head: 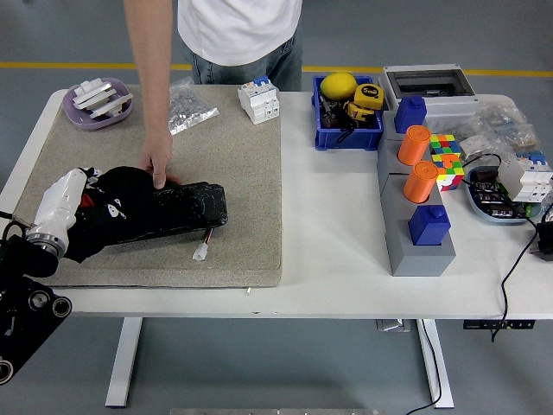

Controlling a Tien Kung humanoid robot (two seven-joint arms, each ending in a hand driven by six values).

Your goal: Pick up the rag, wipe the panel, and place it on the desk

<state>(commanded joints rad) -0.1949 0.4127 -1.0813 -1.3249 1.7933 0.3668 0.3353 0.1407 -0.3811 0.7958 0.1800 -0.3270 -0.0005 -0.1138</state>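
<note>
One left hand grips the black rag over the panel, lying left-right.

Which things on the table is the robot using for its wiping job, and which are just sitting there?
For the job:
- rag
- panel
- left hand
- person's hand steadying the panel

Just sitting there:
- purple dish
- blue bin
- orange cylinders
- colourful cube

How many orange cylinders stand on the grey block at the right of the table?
2. One orange cylinder stands farther back on the grey block; the other stands just in front of it, between two blue pieces. None seems hidden.
</note>
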